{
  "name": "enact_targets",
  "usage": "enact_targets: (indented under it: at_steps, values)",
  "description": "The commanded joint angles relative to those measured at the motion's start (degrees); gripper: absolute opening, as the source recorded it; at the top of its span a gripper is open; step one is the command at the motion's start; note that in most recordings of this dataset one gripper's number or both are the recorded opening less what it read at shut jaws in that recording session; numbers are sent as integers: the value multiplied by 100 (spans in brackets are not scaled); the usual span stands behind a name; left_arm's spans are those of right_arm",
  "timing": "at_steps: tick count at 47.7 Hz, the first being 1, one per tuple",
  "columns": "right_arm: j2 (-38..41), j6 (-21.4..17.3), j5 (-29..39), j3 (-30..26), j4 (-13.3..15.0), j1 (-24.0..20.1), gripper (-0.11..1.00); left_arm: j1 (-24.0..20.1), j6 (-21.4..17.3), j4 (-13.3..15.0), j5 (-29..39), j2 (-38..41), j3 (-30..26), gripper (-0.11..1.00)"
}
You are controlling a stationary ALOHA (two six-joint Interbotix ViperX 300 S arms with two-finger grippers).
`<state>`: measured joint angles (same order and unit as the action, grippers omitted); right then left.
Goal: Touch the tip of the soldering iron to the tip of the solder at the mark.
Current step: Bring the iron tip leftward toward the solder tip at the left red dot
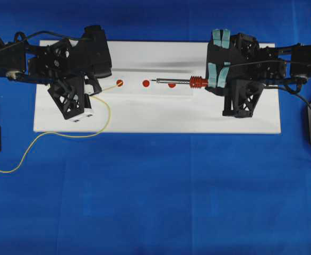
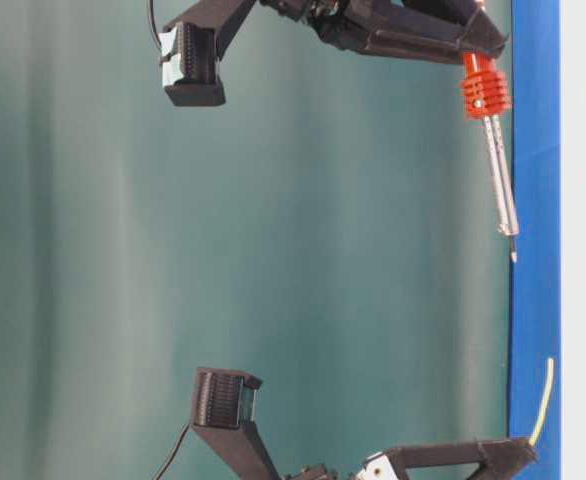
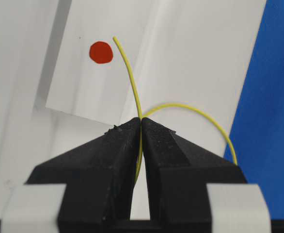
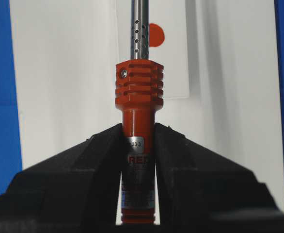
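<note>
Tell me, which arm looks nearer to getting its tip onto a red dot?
Probably the left. Its tool holds the solder with the tip right beside a dot. The right tool holds the iron, whose tip sits between two dots in the overhead view.

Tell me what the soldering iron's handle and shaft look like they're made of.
The soldering iron: handle looks like matte orange-red moulded plastic, ribbed at the collar, with a small screw. Shaft looks like polished steel, silvery, shiny and drilled with vent holes. Exact materials can't be confirmed.
</note>
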<state>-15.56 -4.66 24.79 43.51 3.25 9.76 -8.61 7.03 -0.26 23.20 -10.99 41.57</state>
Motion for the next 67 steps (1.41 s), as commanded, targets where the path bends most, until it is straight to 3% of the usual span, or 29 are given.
enact_targets:
  at_steps: [1,67]
  values:
    - [-26,9,-35,-167,18,18,6,0,9,-18,-18,-53,-141,1]
    - [1011,53,-9,-1046,176,18,6,-123,88,-9,114,439,-158,1]
